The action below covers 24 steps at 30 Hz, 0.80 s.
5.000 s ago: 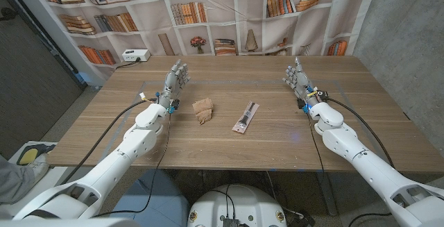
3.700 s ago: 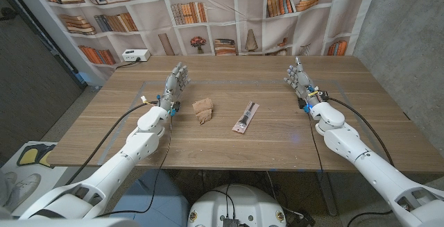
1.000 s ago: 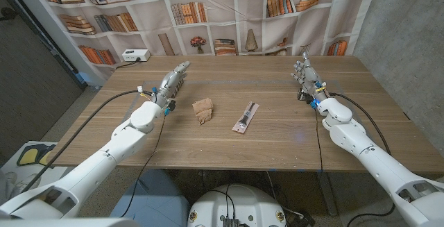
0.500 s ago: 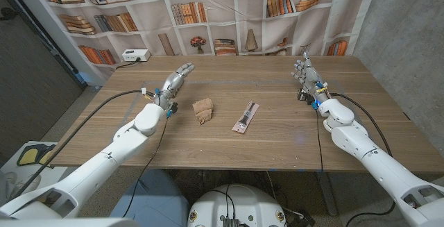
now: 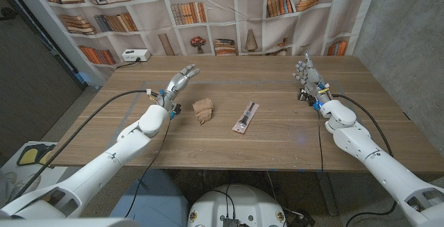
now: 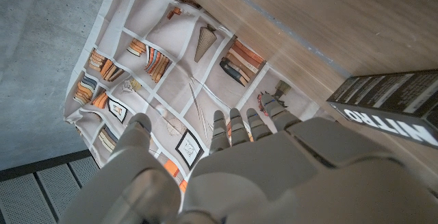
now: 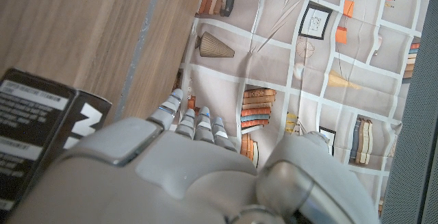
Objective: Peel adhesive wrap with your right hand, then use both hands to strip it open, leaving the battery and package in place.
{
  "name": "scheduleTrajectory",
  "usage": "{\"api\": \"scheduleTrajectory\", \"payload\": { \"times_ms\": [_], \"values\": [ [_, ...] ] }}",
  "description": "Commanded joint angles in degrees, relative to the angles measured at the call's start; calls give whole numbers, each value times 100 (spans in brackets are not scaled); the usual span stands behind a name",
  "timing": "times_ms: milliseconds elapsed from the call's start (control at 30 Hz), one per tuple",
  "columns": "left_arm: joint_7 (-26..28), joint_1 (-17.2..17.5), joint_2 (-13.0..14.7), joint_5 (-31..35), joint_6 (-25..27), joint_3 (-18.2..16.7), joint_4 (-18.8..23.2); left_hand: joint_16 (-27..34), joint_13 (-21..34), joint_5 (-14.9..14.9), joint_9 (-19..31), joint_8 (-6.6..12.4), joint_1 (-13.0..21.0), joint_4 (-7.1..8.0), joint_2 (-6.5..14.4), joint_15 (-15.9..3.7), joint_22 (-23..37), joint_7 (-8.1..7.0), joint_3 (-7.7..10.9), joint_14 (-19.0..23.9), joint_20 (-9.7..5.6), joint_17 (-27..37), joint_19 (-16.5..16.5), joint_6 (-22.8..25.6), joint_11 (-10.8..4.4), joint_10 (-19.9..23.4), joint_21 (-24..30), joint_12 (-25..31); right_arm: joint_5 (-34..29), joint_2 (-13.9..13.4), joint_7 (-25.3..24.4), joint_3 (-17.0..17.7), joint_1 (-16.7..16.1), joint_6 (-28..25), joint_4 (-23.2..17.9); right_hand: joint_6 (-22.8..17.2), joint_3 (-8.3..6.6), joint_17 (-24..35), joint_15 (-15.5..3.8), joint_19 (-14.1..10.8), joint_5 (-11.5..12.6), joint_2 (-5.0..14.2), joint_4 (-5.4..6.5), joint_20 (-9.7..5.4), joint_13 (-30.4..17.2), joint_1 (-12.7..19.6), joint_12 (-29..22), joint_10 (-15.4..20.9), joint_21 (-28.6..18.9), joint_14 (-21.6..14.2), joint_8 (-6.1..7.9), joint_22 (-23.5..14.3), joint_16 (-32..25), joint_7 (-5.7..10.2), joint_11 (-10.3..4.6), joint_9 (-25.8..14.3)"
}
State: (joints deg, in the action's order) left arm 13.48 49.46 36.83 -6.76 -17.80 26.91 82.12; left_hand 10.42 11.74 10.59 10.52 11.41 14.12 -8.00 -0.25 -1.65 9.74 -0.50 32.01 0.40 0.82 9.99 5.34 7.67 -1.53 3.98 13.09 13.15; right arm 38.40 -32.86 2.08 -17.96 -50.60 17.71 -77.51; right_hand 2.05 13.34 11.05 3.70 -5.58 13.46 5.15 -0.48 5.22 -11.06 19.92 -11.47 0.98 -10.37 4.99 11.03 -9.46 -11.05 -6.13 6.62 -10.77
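The battery package [image 5: 245,117], a long narrow pack with a dark strip inside, lay flat near the middle of the tabletop [image 5: 277,144], untouched. Just to its left sat a crumpled brown scrap [image 5: 202,110], possibly wrap or paper; I could not tell which. With neither hand near the pack, the step in hand appeared to be the right hand's reach toward the adhesive wrap.

To do it well, the right hand would best come inward and down over the pack, find a loose edge or corner of the wrap, and pinch only that, lifting at a shallow angle so the pack did not slide. The left hand would do well to keep off the brown scrap and be ready to steady the pack for the two-handed strip.

The right hand [image 5: 304,74] stood well apart from the pack, near the table's right side, fingers pointing up and away, loosely apart and holding nothing. The left hand [image 5: 181,80] hung beyond the scrap, tilted over toward the table's far edge, fingers spread, thumb out, and empty. In both wrist views, the fingers pointed toward the bookshelf backdrop [image 6: 178,66].
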Motion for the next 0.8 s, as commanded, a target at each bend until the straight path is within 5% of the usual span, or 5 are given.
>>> {"api": "scheduleTrajectory", "payload": {
  "times_ms": [33,267,367,800],
  "values": [
    [-62,75,138,72,17,-32,254,18,-4,-33,10,-15,63,-52,-94,-35,14,-55,-31,21,-24,11,60,-34,-36,20,-49,-12,87,9,91,52,-42,97,57,-26,5,20,-18,8,-7,12,-12,1,-25,75,-21,24,-42,24,38,-30,-32,-17,-1,-19],
    [-11,79,227,288,123,-27,432,22,-1,-43,9,-24,46,-81,-218,-51,14,-170,-104,30,-12,14,70,-41,-64,52,-78,-4,79,-16,97,40,-30,51,18,-38,1,20,-18,8,-15,16,-15,-4,-25,79,-23,32,-43,6,41,-30,-40,-9,1,-19],
    [33,115,305,418,165,-44,566,18,6,-37,85,-25,337,-154,-45,-56,14,-413,12,22,-4,12,95,-255,-138,2,-124,-29,72,-15,97,44,-24,66,31,-42,0,21,-21,6,-19,16,-15,-5,-25,78,-23,32,-44,8,41,-30,-39,-8,2,-18],
    [-47,339,660,564,366,-203,1069,47,16,-43,107,-82,633,-206,-19,-164,13,-495,70,141,-43,8,154,-639,-229,183,-157,36,87,-10,51,55,-26,21,47,-43,-10,22,-19,11,-29,28,-18,-4,-25,83,-24,37,-44,6,39,-30,-41,-4,2,-18]
  ]
}}
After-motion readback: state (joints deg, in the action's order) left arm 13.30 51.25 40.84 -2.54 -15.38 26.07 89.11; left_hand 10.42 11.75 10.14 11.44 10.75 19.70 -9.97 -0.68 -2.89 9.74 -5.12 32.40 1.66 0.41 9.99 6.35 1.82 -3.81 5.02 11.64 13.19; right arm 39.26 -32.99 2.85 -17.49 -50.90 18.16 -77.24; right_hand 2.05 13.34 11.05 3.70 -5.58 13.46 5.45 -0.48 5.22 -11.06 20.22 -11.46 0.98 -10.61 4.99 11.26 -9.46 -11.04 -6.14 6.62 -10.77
